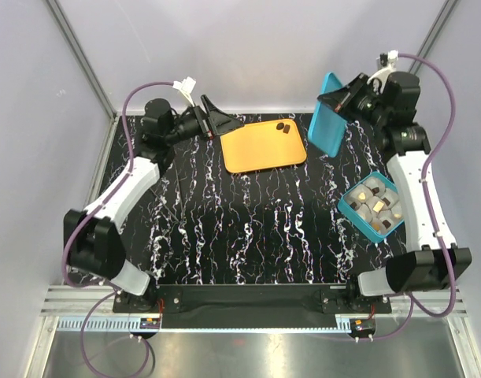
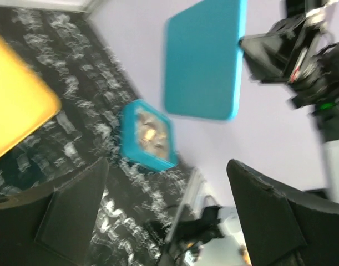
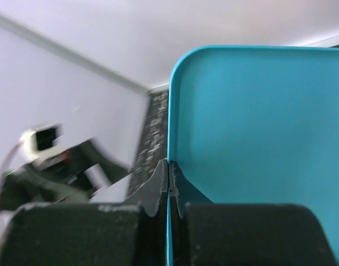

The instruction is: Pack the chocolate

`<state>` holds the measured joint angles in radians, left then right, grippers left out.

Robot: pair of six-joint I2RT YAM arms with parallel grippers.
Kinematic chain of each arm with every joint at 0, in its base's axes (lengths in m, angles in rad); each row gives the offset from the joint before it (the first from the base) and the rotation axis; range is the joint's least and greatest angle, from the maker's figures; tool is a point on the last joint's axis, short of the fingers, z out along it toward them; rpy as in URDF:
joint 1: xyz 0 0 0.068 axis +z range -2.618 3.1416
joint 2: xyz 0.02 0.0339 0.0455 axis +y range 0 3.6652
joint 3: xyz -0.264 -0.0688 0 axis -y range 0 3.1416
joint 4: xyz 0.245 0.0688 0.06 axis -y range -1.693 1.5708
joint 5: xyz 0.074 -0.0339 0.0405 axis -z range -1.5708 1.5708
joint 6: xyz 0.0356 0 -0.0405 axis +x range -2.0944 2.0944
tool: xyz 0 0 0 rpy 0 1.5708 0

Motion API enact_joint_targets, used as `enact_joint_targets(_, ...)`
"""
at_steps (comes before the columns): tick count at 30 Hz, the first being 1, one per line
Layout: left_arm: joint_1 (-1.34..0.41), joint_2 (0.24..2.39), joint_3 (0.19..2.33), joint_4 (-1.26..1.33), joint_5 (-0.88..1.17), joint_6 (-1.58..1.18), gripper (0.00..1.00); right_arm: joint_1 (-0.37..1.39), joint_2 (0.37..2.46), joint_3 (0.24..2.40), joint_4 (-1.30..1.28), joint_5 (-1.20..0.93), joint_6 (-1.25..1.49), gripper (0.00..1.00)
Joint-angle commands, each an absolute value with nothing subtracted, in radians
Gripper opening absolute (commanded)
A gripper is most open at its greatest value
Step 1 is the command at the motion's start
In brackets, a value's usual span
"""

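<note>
Black jaws of the right gripper point(image 3: 168, 166) fill the bottom of the right wrist view, pressed together and pinching the thin edge of a flat teal rectangular lid with rounded corners point(image 3: 258, 127). From above, that lid point(image 1: 328, 126) hangs on edge in the right gripper point(image 1: 334, 101) over the far right of the black white-veined tabletop point(image 1: 240, 228), just beside the right end of a flat orange rectangular tray point(image 1: 256, 153).

Two dark brown chocolate pieces point(image 1: 283, 126) lie close together on the tray near its far right corner. The other chocolate pieces point(image 1: 375, 203), brown and cream-white, sit packed inside an open teal rectangular box point(image 1: 342, 203) on the right side of the table, close beside the right arm's white forearm.

At the far left, the left gripper point(image 1: 220, 118) points toward the tray's left end with its jaws spread wide and nothing between them. Its wrist view is blurred, but between the two dark jaws of the left gripper point(image 2: 166, 166) it shows the teal box point(image 2: 127, 138) with pieces inside, the lid point(image 2: 202, 61) above it, and a corner of the orange tray point(image 2: 14, 105) at left.
</note>
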<state>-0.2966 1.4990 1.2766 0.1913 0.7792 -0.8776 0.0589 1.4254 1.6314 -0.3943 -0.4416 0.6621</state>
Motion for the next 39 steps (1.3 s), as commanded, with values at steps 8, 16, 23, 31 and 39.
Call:
enact_joint_targets(8, -0.391, 1.793, 1.478, 0.906, 1.006, -1.334, 0.98, 0.068, 1.250, 1.486, 0.263, -0.811, 1.094, 0.00)
enact_joint_targets(16, -0.452, 2.022, 1.709, 1.134, 1.019, -1.522, 0.99, 0.074, 1.252, 1.448, 0.517, -0.861, 1.313, 0.00)
enact_joint_targets(23, -0.505, 2.141, 1.853, 1.192, 0.979, -1.571, 0.99, 0.083, 1.267, 1.454, 0.620, -0.857, 1.362, 0.00)
enact_joint_targets(31, -0.554, 2.178, 1.913, 1.138, 0.951, -1.534, 0.99, 0.095, 1.296, 1.433, 0.747, -0.842, 1.445, 0.00)
enact_joint_targets(39, -0.560, 2.269, 1.971, 1.437, 0.850, -1.790, 0.99, 0.104, 1.296, 1.388, 0.778, -0.831, 1.443, 0.00)
